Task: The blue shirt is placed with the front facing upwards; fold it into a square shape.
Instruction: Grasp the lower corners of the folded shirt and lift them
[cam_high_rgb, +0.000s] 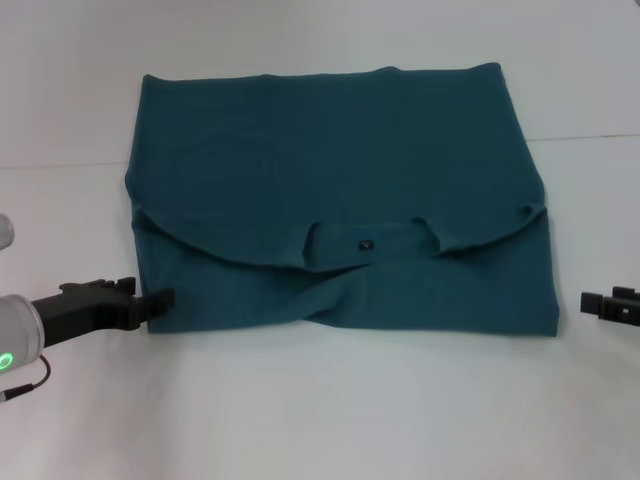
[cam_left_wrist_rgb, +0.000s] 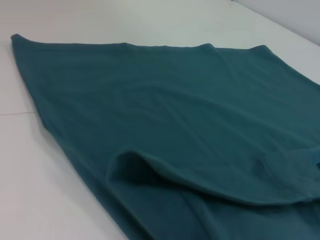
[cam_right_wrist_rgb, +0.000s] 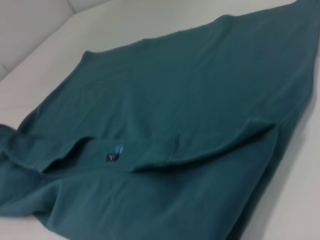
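**Status: shirt partly folded, final folds outstanding**

Nearest the robot, the white bench (cam_high_rgb: 320, 420) is bare in front of the garment. The left gripper (cam_high_rgb: 160, 300) sits low at the near-left corner of the blue shirt (cam_high_rgb: 340, 170), its tip touching or just beside the cloth edge. Whether its fingers are parted or closed on fabric cannot be told from these views. The right gripper (cam_high_rgb: 590, 302) is just beside the shirt's near-right edge, clear of the cloth and holding nothing visible; its opening likewise cannot be told.

The shirt lies flat across the middle of the bench as a wide rectangle. Its near band is a separate layer with soft diagonal creases. Over it lies a curved edge of the upper layer, running from one side to the other. At the centre of that edge the neck opening shows, with a small dark label (cam_high_rgb: 366, 242) inside it. Farther back, the surface is plain and smooth up to the far edge. No lettering is visible.

Assessment: at least one fold appears done, since layers overlap and only plain cloth shows. The outline is wider than it is deep, so it is not yet square. Side-to-side folding probably remains.
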